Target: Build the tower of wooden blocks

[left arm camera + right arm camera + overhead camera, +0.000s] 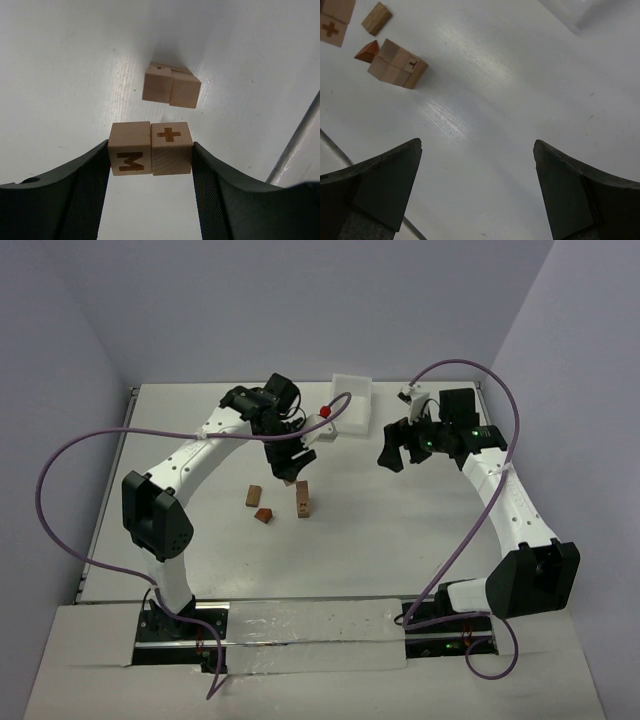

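Wooden block pair (150, 148), M and plus faces, clenched in left claw (150, 155); tower (171, 88) near on surface (60, 75); right claw (477, 145) released.

The table (350, 540) is viewed from high above its near edge. Wrist views are aimed down closely; blocks (302, 502) are shared.

- Right wrist view: plus-marked block (331, 29) cut by top-left corner, you see only part.
- White tray (590, 10) cut by top edge, blurred.
- Top view: small red thing (325, 412) beside tray, too small, you cannot tell what.
- Left wrist view: stacked blocks (171, 89) hide own lower layers.
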Robot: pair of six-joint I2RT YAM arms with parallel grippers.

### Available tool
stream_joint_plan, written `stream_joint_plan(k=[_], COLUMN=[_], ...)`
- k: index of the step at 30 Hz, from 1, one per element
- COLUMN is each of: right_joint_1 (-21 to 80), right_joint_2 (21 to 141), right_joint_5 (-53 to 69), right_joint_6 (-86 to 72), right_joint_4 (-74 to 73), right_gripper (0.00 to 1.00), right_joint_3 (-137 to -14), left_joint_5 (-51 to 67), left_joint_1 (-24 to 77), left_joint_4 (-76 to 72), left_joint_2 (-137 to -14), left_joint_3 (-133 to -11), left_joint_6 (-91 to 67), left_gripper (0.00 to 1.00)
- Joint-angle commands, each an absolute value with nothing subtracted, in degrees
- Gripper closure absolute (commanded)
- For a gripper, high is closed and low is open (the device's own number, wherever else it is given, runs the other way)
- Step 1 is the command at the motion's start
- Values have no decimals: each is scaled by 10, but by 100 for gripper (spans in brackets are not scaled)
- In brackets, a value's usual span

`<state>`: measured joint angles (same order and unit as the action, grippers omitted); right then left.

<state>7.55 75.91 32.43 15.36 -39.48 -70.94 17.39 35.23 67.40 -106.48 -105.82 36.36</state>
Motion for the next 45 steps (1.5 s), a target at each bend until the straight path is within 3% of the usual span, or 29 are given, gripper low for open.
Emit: stream_joint_plan(k=[1,10,45], right_joint_1=[24,-88,-89], right_joint_2=[775,791,786], right_joint_5=[340,370,379], right_joint_6=[165,167,163], right_joint_4=[-447,-481,-480], right_gripper=[0,0,0], right_joint_3=[-753,-776,-780], left_joint_5=[186,188,138], left_joint_1=[374,400,425], left_joint_4=[707,718,736], left_joint_2=[-1071,-1098,-1180], left_joint_3=[-1085,-1086,-1148], left_joint_6=[396,413,417], left_gripper=[76,74,65])
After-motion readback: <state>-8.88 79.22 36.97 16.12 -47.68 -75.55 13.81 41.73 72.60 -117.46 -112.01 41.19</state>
